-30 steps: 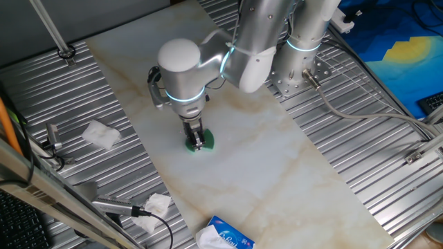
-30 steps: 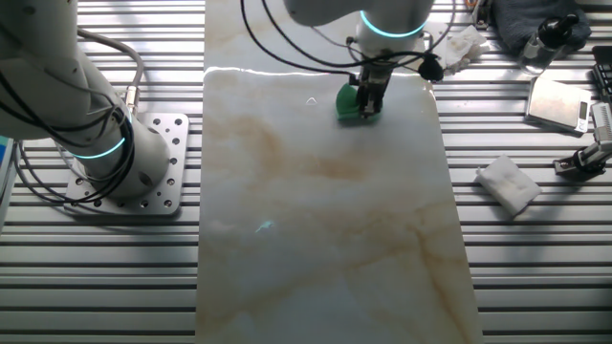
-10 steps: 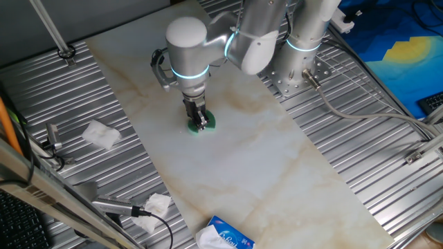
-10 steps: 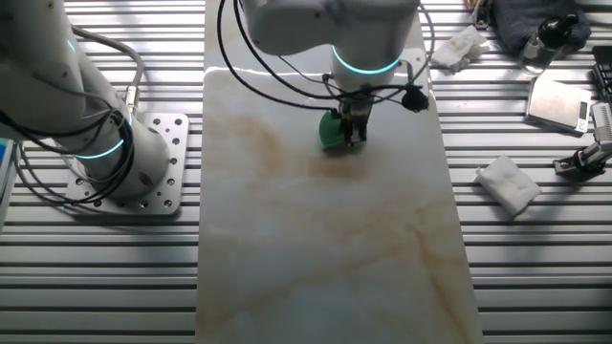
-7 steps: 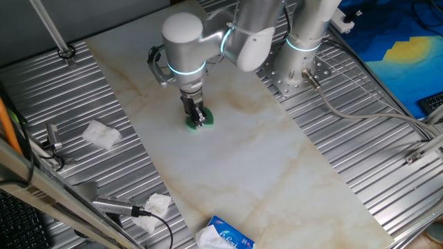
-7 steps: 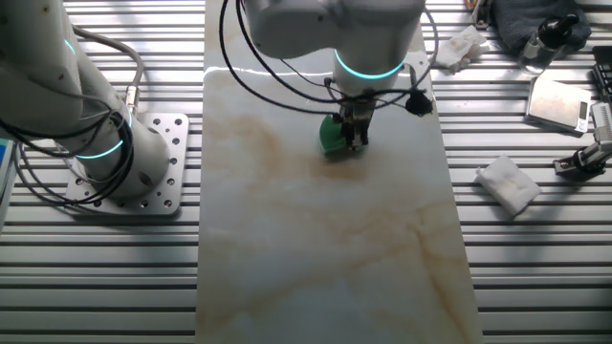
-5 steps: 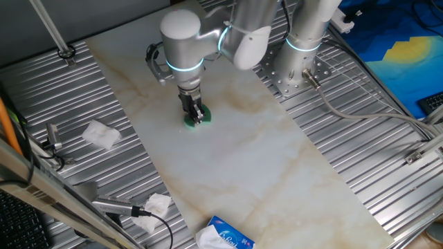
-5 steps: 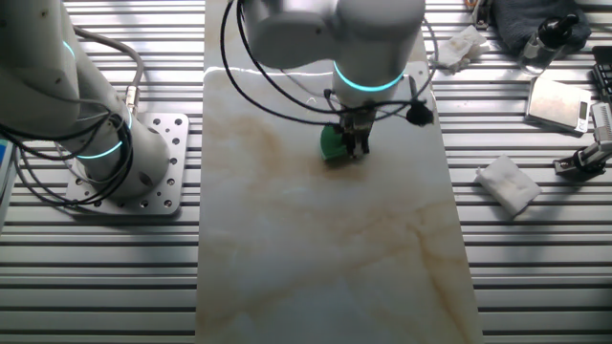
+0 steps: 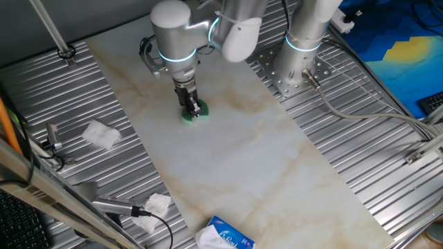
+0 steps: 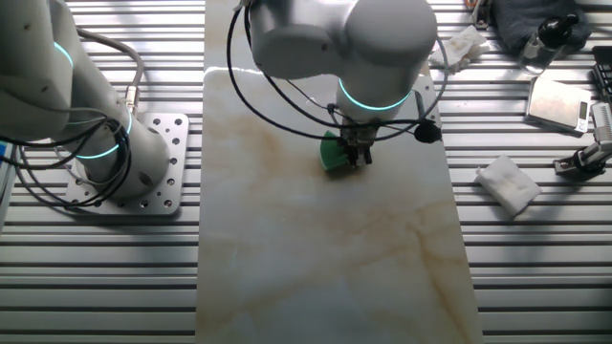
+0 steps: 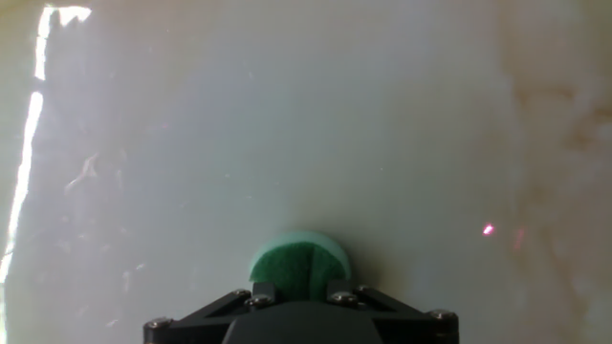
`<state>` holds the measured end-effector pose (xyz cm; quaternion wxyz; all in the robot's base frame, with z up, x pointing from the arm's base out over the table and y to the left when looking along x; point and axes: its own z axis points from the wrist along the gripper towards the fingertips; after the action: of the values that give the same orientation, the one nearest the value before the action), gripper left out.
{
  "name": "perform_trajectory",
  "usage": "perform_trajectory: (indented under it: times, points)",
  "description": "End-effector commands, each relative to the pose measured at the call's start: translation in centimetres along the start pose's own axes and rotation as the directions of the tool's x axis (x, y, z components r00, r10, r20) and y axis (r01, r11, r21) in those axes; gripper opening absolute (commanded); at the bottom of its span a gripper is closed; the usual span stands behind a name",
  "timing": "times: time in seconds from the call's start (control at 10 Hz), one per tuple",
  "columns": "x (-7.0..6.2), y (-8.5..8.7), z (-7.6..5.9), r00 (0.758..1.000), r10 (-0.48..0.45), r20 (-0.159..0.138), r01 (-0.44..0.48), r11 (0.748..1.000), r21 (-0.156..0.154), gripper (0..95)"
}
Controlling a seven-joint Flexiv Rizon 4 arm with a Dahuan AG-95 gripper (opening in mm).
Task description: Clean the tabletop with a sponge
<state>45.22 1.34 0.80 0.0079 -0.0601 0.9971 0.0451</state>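
Since three seconds ago the gripper has dragged the sponge up the tabletop, nearer the arm's base. Its fingers pinch the green sponge, which is pressed flat on the marble directly beneath them, not off to a side. From the hand view, the sponge bulges ahead of the fingers, with brown stains to the right; the fixed views show that contact.

**A robotics lab bench**

A ribbed grey metal work surface carries a bolted robot arm base with loose cables. A marble-look slab lies on it. A keyboard sits at the near left edge.
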Motion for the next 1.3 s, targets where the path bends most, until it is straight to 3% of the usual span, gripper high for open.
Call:
perform_trajectory:
  times: [0.1, 0.2, 1.3]
  points:
    - [0.2, -0.1, -0.3, 1.0, -0.001, -0.007, 0.001, 1.0, -0.012, 0.0]
    - [0.2, -0.1, -0.3, 1.0, 0.011, -0.006, -0.011, 1.0, -0.028, 0.0]
    - [0.5, 2.3, 0.2, 0.998, 0.057, -0.01, -0.057, 0.998, -0.008, 0.0]
